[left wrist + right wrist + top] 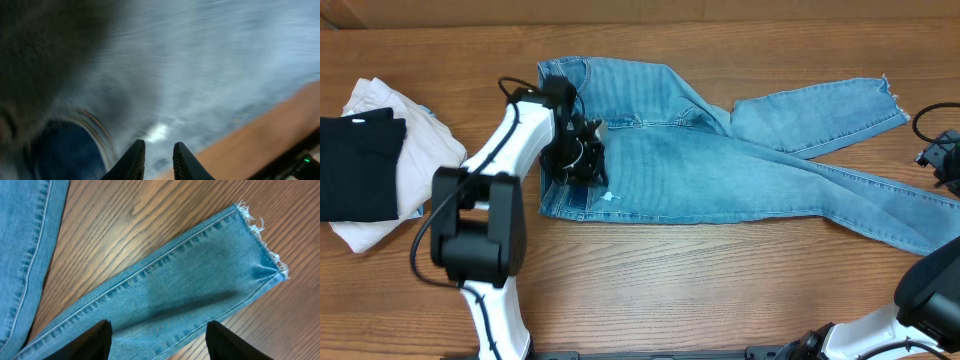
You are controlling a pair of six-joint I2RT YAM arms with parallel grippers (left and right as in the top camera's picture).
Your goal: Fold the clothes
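The light-blue jeans (720, 170) lie flat across the middle of the table, waistband to the left and both legs running right, with frayed hems. My left gripper (585, 150) is low over the waist end. In the blurred left wrist view its fingers (159, 150) stand a narrow gap apart over the denim (200, 60), holding nothing. My right gripper (942, 158) is at the right edge. In the right wrist view its fingers (159, 335) are wide open above a jeans leg (190, 280) near the frayed hem (265, 240).
A black garment (360, 165) lies on a white one (415, 150) at the far left. A black cable (920, 120) loops at the right edge. Bare wooden table (720, 280) shows in front of the jeans.
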